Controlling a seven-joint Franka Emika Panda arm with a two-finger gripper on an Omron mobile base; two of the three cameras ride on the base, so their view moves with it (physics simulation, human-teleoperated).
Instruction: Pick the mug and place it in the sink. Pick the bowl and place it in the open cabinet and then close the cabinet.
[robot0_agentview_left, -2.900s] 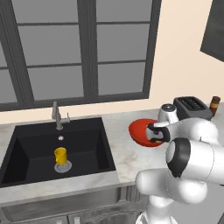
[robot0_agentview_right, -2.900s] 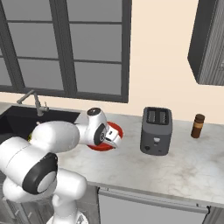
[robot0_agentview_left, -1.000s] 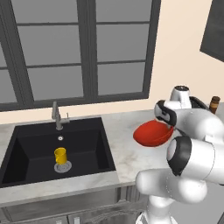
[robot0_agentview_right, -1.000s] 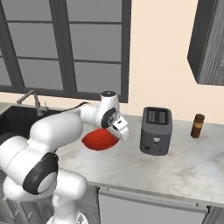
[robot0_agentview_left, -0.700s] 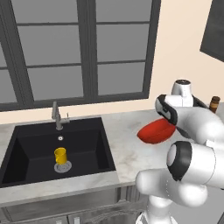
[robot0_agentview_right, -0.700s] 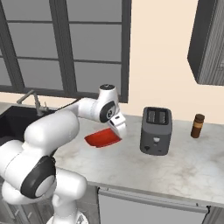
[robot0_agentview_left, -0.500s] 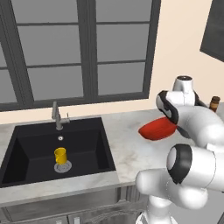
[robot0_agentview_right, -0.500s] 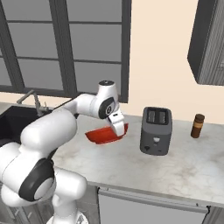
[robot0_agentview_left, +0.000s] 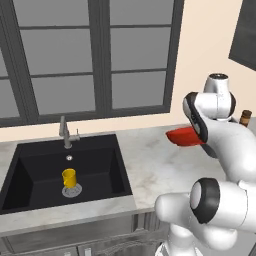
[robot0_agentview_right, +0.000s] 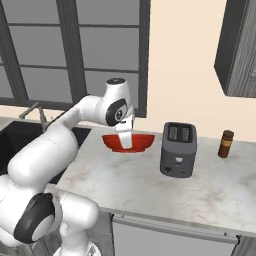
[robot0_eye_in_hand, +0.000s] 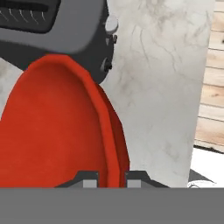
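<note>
Over the pale marble worktop (robot0_agentview_right: 150, 190), beside the dark grey toaster (robot0_agentview_right: 178, 149), we carry the glossy red shallow bowl (robot0_agentview_right: 129, 142) aloft, our pincer (robot0_eye_in_hand: 111, 177) nipped nearly closed on its thin rim, stiff, light, probably slippery there.

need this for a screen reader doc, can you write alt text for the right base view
A white robot arm's claw grips the rim of a red bowl, holding it above a marble counter. A grey toaster stands right of the bowl, with a small brown bottle farther right.
</note>
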